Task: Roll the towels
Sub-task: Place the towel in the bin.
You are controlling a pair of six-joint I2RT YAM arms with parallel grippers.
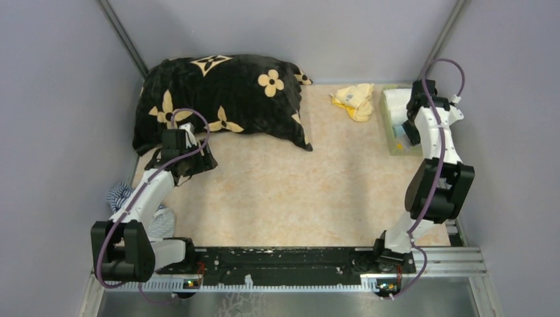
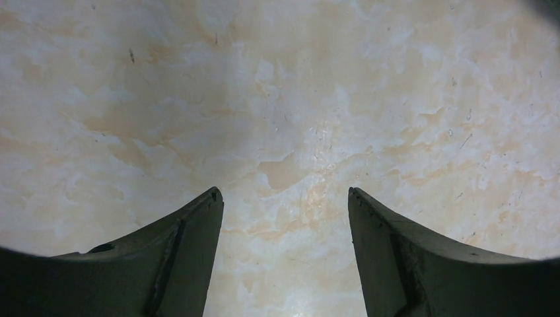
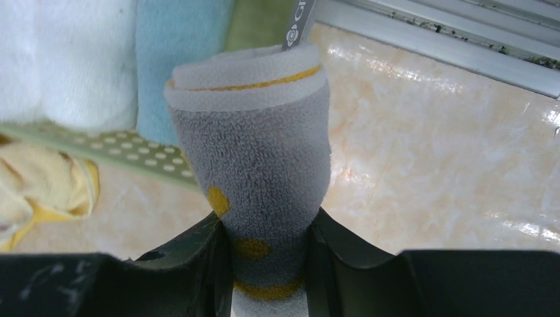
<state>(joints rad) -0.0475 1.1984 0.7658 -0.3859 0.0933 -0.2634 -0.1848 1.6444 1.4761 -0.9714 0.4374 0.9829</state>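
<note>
My right gripper is shut on a rolled grey-and-yellow towel, which sticks out past the fingers and shows its spiral end. It hangs over the front end of the green tray at the table's far right, where my right gripper shows from above. A light blue towel lies in the tray. A crumpled yellow towel lies on the table left of the tray. My left gripper stands open over bare table with nothing between its fingers, just in front of the cushion.
The big black cushion with cream flowers fills the far left. A white cloth lies in the tray beside the blue towel. A blue-and-white striped cloth lies at the left edge by the left arm. A metal rail runs along the right side.
</note>
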